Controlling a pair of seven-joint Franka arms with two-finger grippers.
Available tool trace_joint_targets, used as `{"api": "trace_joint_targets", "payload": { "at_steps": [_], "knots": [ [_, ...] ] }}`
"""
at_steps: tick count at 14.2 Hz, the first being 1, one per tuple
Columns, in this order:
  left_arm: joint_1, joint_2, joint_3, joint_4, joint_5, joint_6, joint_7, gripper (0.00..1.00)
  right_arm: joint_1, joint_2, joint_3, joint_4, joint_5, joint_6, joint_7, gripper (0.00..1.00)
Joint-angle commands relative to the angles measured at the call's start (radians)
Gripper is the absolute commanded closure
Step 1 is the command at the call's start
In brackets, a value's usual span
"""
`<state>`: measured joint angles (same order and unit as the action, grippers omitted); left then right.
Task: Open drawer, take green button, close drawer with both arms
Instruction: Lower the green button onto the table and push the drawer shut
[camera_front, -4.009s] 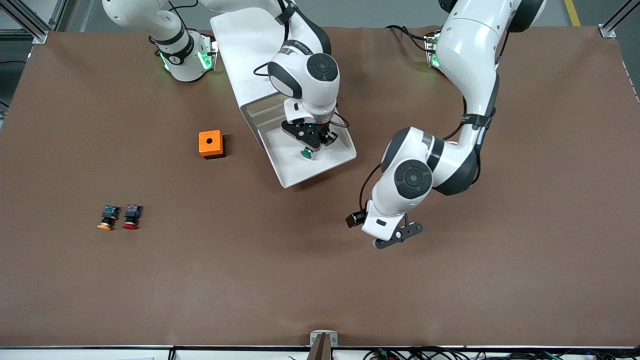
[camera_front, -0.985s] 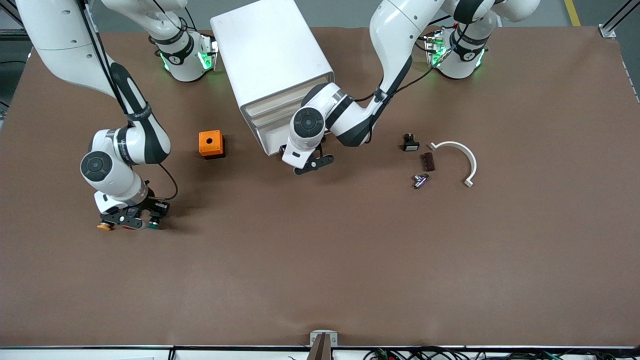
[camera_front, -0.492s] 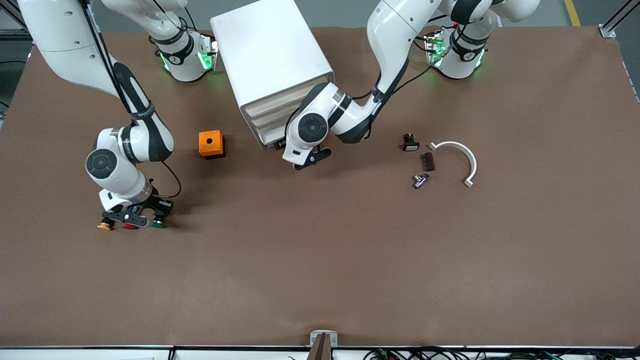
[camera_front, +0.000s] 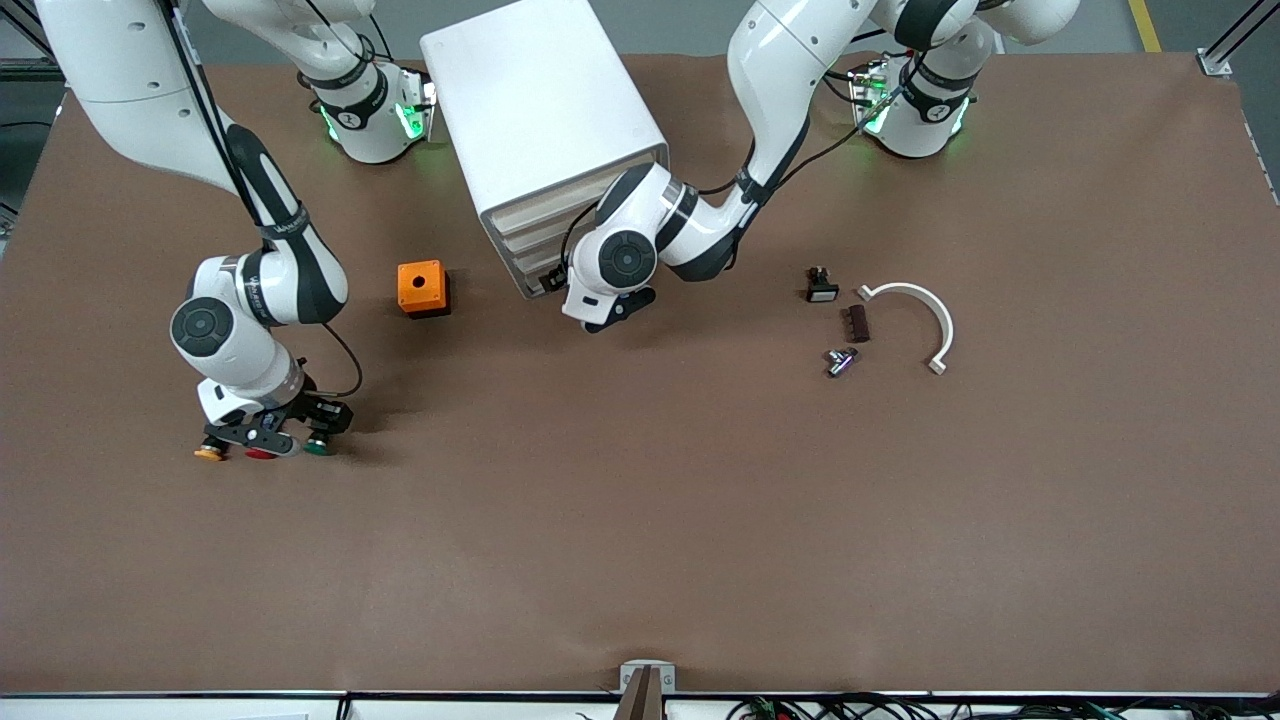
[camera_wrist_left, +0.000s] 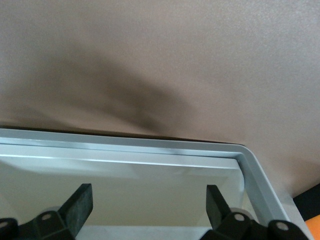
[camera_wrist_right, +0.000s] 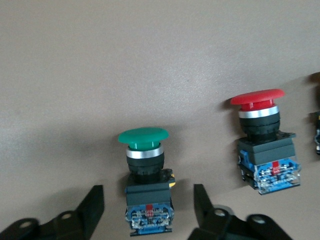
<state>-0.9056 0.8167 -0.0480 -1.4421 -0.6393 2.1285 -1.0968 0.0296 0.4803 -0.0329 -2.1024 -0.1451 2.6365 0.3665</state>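
The green-capped button (camera_wrist_right: 145, 165) lies on the table on its side, free, between the spread fingers of my right gripper (camera_wrist_right: 147, 210). In the front view it (camera_front: 318, 447) lies beside the red-capped button (camera_front: 262, 453) and the yellow-orange-capped button (camera_front: 208, 454), with my right gripper (camera_front: 285, 432) open and low over them. My left gripper (camera_front: 605, 312) is open at the front of the white drawer cabinet (camera_front: 545, 110). Its fingers (camera_wrist_left: 80, 205) stand wide apart in front of the white drawer front (camera_wrist_left: 150, 170). The drawers look pushed in.
An orange box with a round hole (camera_front: 421, 287) stands beside the cabinet, toward the right arm's end. Toward the left arm's end lie a small black part (camera_front: 821, 286), a brown block (camera_front: 856, 323), a metal piece (camera_front: 841, 360) and a white curved strip (camera_front: 925, 310).
My left gripper has moved in toward the cabinet, pushing the drawer in. My right gripper has set the green button beside the red one, let go and drawn back slightly.
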Motion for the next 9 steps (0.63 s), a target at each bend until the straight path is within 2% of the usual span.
{"api": "trace_joint_targets", "payload": {
  "at_steps": [1,6,8,9],
  "knots": [
    [-0.004,0.001,-0.001,0.005,-0.019,0.005,-0.003,0.00,-0.017,-0.023,0.019,0.074,-0.024,-0.151,-0.001,0.00],
    [0.065,-0.025,0.008,0.019,0.004,0.005,0.047,0.00,-0.020,-0.115,0.037,0.102,-0.021,-0.305,-0.137,0.00],
    [0.109,-0.083,0.014,0.017,0.019,0.005,0.073,0.00,-0.025,-0.147,0.036,0.157,-0.001,-0.435,-0.202,0.00],
    [0.141,-0.115,0.014,0.016,0.065,0.004,0.087,0.00,-0.030,-0.158,0.034,0.204,0.027,-0.519,-0.240,0.00]
  ]
}}
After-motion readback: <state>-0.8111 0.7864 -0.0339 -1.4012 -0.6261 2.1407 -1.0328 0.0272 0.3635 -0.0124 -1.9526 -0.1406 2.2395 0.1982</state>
